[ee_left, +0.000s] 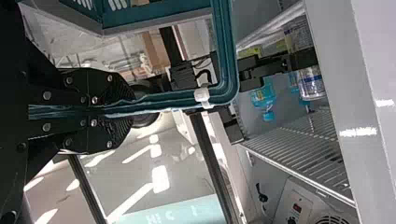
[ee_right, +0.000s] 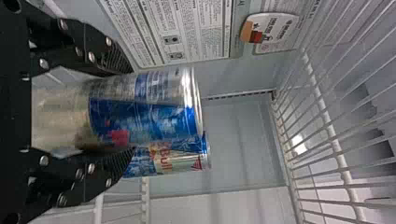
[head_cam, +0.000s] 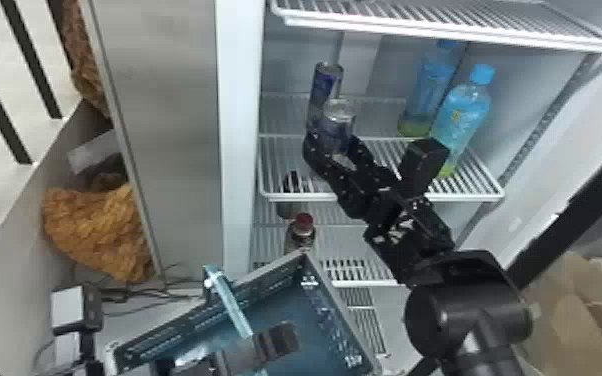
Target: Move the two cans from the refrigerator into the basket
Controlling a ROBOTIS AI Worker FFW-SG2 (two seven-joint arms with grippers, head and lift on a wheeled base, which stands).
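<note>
Right gripper (head_cam: 334, 144): we grip near can (head_cam: 337, 122), inside refrigerator (head_cam: 240, 150) | left gripper (head_cam: 275, 344): we clasp basket handle (head_cam: 231, 302) | far can (head_cam: 326, 82): upright

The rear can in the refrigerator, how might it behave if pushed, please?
Tall and narrow, the rear can would probably tip fairly easily. Its round wall could let it roll once down. Its smooth metal may feel slippery.

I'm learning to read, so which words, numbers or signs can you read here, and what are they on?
Front can: too blurred.
Back can: red letters, partly hidden; no whole name.
Wall label, sticker: too small.
Basket: white marks, too blurred.
Front bottle: yellow mark, too blurred.
</note>
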